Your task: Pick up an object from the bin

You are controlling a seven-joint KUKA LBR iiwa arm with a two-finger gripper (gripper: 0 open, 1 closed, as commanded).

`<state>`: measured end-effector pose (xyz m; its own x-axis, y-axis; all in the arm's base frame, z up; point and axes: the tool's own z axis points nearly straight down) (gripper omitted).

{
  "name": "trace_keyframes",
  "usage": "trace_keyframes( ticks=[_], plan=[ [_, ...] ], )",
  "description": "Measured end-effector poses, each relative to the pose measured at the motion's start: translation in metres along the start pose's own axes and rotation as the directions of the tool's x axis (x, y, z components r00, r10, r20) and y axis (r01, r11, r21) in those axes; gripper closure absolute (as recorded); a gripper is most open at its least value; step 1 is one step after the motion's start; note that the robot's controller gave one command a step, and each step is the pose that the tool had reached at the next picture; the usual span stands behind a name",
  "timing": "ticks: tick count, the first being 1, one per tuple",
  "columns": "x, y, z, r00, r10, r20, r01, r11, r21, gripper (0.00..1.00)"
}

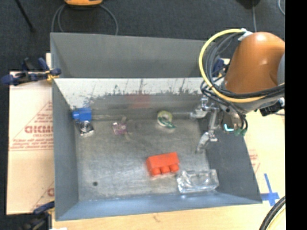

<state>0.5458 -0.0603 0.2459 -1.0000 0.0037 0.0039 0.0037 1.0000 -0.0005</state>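
Claw hangs low inside the grey bin, close to the sloping wall on the arm's side. Its two metal fingers stand apart with nothing between them: released, empty. Bare bin floor lies under it, and no thing is enclosed.

Candidates, placed from the claw:
- clear plastic piece: nearest to the claw, off to its front-rim side, tucked near the corner.
- red studded block: just beyond the clear piece from the claw, close beside it; I cannot tell if they touch.
- green-and-white ring: straight out from the claw across the floor, apart from everything else.
- small clear pinkish piece and blue piece with a metal part: well apart from the claw, at the opposite end.

Risks as I judge them:
1. Closing at this spot catches nothing, since no thing sits between the fingers.
2. The side wall is near, so a descent or sideways shift toward the clear piece could scrape a finger on the slope or wedge it in the corner.
3. The clear piece looks smooth and irregular, so it may slip out when squeezed.
4. Going for the red block, one finger may land on the clear piece and shove both.
5. The ring lies flat and low, so the fingers may ride over it.
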Motion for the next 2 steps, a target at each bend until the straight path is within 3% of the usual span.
trace_keyframes(
  ticks=[1, 2],
  plan=[
    [0.076, 0.036, 0.107, 0.990, -0.141, -0.005, 0.141, 0.990, -0.002, 0.00],
    [0.046, 0.037, 0.155, 0.879, -0.477, 0.009, 0.477, 0.879, 0.002, 0.00]
  ],
)
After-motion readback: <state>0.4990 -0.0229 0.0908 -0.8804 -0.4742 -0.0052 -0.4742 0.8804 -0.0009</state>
